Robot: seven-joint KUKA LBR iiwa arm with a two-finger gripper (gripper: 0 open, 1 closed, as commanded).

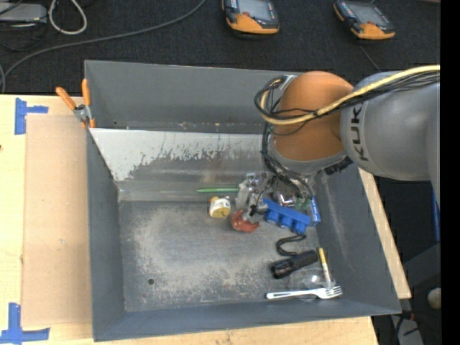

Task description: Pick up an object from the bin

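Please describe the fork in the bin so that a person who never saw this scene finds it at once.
Start at the grey metal bin and look at the right of its floor, by the near wall. Just below a black torch-like cylinder, the fork lies flat, prongs pointing right. It alone is pale and shiny; its neighbours are black or yellow.

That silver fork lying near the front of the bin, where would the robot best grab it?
Probably the middle of the handle, from straight above. The fork lies flat along the front wall of the bin, tines to the view's right. Its narrow handle seems clear of the black cylinder beside it, so a pinch across the handle should fit.
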